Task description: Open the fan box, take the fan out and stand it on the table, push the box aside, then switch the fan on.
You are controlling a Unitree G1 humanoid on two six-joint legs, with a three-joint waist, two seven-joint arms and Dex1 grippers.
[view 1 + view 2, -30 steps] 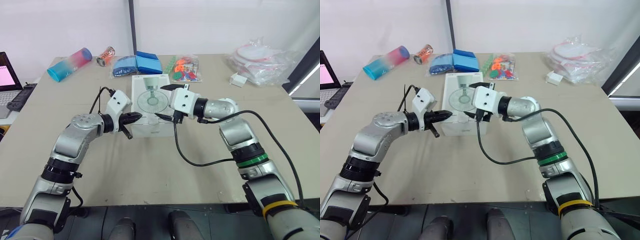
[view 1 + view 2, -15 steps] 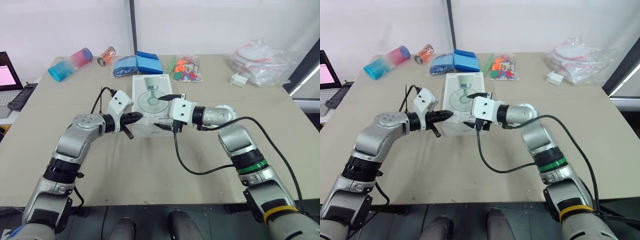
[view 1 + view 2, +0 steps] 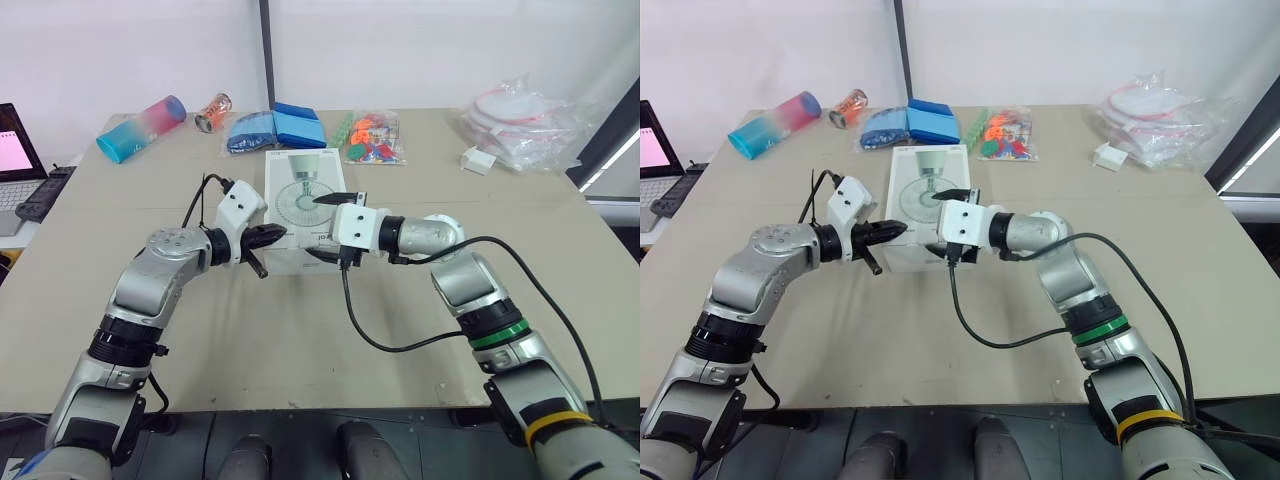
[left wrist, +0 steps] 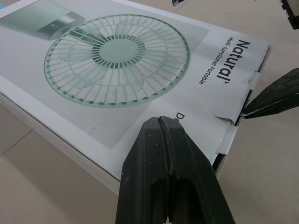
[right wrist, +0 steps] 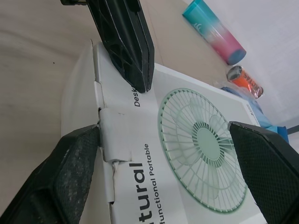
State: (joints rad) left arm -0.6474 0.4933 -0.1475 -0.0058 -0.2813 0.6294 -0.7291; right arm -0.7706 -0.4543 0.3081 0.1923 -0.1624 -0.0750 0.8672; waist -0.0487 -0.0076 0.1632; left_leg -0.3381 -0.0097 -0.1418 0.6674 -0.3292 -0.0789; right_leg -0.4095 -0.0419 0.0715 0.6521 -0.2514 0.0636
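1. Left wrist view: the left tool has its two black fingers pressed together, closed on nothing. Its tip rests on the top of the box, at the near corner beside the end flap.
2. The right tool is spread wide open and straddles the near end of the box from the other side.
3. One of its fingers touches the edge of the flap, where the flap meets the end of the box. The other finger hovers above the printed fan on the box top.
4. The two tools face each other, near but apart, with the near end of the box between them.
5. The box is white and lies flat at the middle of the tabletop, lid down. A pale green fan is pictured on top, with the word "Natural" beside it.
6. A black cable loops from the right wrist across the tabletop.
7. Along the far edge lie a pink and blue tube, an orange can, blue packets, a bag of coloured pieces and clear plastic bags.
8. A laptop sits off the left edge.
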